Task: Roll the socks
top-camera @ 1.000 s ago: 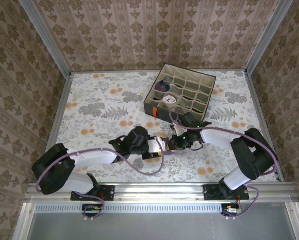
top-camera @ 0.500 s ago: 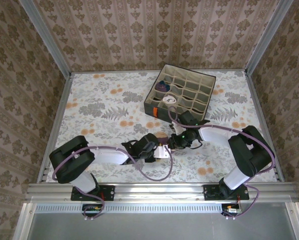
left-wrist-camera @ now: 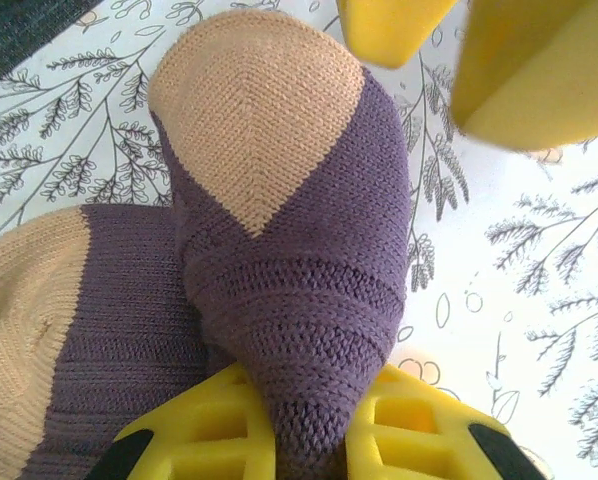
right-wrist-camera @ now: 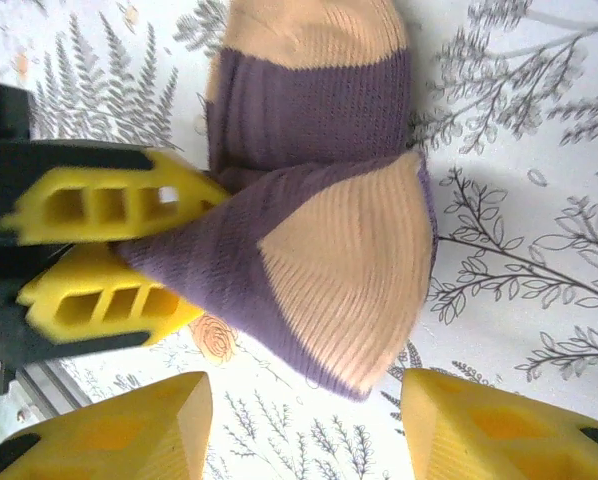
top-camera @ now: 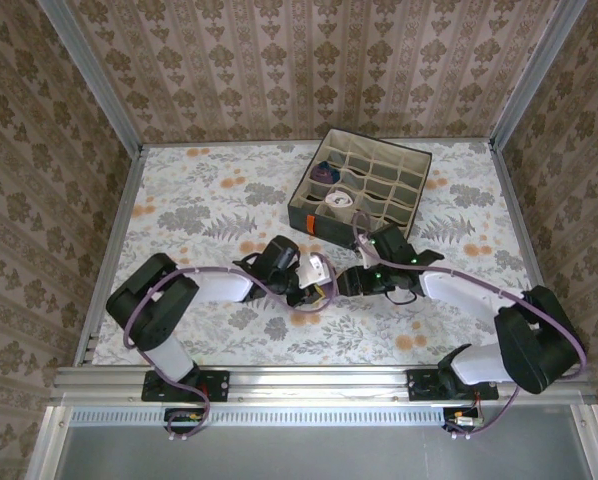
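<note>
Plainly soft, light knit: sock, purple with tan heel and toe, lying doubled over on the surface near the middle, between the two tools; likely to sag, stretch and spring loose rather than hold a fold; hardly slippery against foam fingers; nothing fragile about it. Left tool clamped shut on a bunched purple fold at one end of the sock, pinching through several layers; right tool spread wide, holding nothing, fingers either side of the tan heel and just clear of it. Best taken by a thick, layered part, not by a single edge prone to peeling away; for rolling, probably pin one end and turn the other over it, keeping tension for a tight roll. Behind, near the right arm and apart from the sock: grey box with grid cells, a purple bundle and a white bundle in cells at its left side. Chief obstacle, by judgement: the tools themselves, crowded close over one small sock.
</note>
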Action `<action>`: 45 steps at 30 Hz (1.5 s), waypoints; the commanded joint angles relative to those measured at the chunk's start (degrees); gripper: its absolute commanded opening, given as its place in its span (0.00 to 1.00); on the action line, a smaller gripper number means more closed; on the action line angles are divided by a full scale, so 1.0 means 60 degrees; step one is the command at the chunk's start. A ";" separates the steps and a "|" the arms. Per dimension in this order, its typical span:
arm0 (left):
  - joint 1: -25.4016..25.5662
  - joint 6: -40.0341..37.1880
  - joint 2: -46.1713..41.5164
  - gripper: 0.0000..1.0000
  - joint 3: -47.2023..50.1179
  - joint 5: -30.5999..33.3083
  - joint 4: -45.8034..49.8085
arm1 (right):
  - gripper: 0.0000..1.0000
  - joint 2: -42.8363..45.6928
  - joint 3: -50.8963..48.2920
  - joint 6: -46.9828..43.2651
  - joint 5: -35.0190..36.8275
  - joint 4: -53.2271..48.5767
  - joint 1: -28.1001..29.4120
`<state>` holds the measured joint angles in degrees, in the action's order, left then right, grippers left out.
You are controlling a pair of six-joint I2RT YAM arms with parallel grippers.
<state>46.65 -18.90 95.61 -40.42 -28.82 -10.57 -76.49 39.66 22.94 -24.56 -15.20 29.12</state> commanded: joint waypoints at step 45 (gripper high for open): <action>0.2770 -0.3074 -0.0879 0.49 0.0321 0.5667 -0.0268 | 0.08 -0.2636 0.0788 0.1055 0.0475 -0.0319 0.0024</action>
<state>62.67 -35.83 87.68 -36.62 0.82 -12.25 -90.87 45.41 28.75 -24.25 -12.25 29.52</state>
